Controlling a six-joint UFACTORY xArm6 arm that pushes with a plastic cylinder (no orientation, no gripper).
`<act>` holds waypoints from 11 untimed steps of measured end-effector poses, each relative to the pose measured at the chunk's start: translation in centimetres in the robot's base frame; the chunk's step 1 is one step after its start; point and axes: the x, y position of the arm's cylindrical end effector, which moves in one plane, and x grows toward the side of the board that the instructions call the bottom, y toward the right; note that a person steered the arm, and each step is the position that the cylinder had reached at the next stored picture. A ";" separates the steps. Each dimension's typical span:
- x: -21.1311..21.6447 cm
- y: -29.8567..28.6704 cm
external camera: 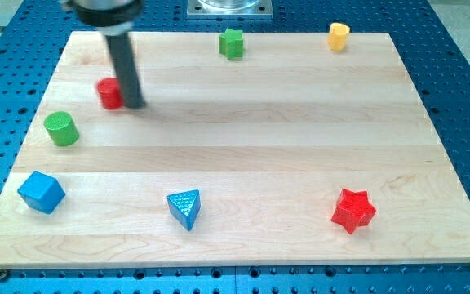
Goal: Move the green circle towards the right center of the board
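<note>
A: We see the wooden board (243, 155) lying on a blue perforated table (455, 65). Our rod comes down from the view's top left, and my tip (135, 105) rests on the board just to the view's right of a red block (109, 93), touching it or nearly so; the red block's shape is partly hidden by the rod.

B: And the green circle (61, 129)?

A: We find it near the board's left edge, about mid-height, below and to the view's left of my tip and apart from it. It stands upright as a short cylinder, round face up, so we can name no long axis and no pointing direction.

B: What of fingers?

A: We have none to report; the arm ends in the plain rod, which grips nothing.

B: Where is open room?

A: To the view's right of the green circle the middle of the board is bare wood all the way to the right edge. Other blocks sit along the margins: a green star (232, 43) and a yellow block (339, 36) at the top edge, a blue cube (41, 192) at lower left, a blue triangle (185, 208) at the bottom, and a red star (353, 211) at lower right.
</note>
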 end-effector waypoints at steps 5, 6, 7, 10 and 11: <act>3.8 -11.5; 7.3 -9.7; 6.5 -2.1; 9.1 3.9; 8.3 13.5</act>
